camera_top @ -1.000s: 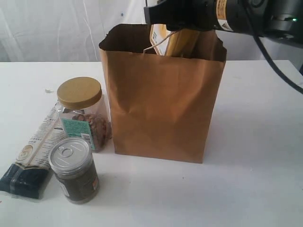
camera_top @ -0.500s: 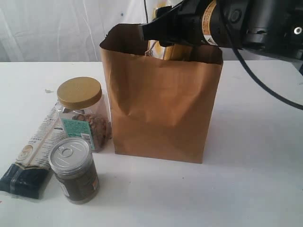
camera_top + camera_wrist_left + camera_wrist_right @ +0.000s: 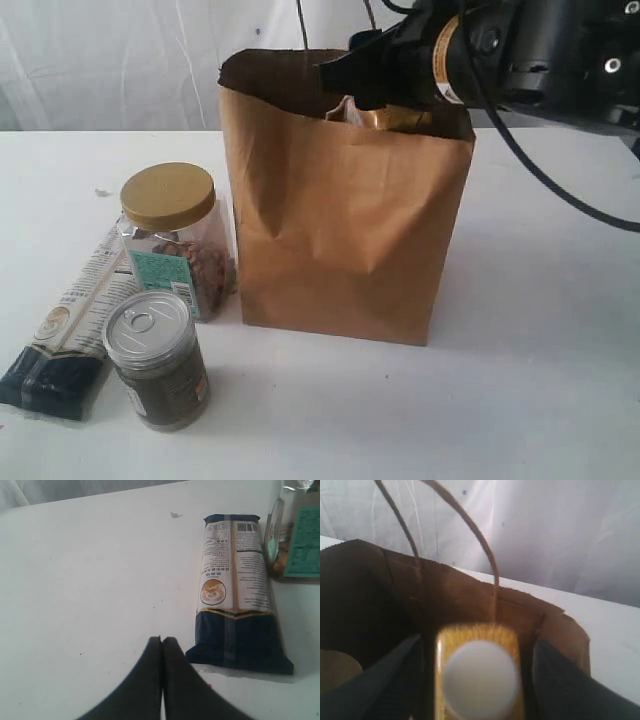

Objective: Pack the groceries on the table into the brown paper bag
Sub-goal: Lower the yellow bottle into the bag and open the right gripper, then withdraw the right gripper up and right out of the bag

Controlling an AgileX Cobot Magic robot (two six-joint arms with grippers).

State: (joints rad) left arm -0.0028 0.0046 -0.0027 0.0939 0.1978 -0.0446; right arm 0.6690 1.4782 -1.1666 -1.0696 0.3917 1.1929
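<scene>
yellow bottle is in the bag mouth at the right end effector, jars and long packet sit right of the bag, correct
No: the exterior view shows the tan-lidded jar, dark jar and long packet left of the bag, not right. The rest holds.

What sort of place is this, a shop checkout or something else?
Probably a robot test lab rather than a shop: a bare white table with a white sheet as backdrop, a few groceries set beside a paper bag, and a black robot arm reaching over the bag.
</scene>
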